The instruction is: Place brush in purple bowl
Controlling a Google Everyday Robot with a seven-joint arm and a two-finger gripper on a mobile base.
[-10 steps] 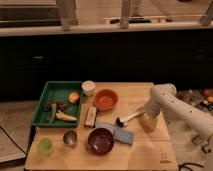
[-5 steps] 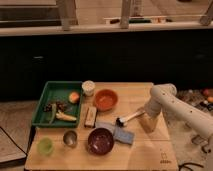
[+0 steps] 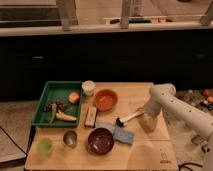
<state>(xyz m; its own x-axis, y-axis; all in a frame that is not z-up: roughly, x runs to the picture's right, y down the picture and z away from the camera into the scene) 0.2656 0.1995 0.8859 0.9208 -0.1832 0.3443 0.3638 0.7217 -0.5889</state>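
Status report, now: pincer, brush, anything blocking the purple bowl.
Pincer low at the right end of the brush handle. Brush lying flat, not in the purple bowl. Blue sponge lies between brush and bowl.

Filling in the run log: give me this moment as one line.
gripper: low at handle end of brush | brush: on table, outside purple bowl | task: placement not yet done
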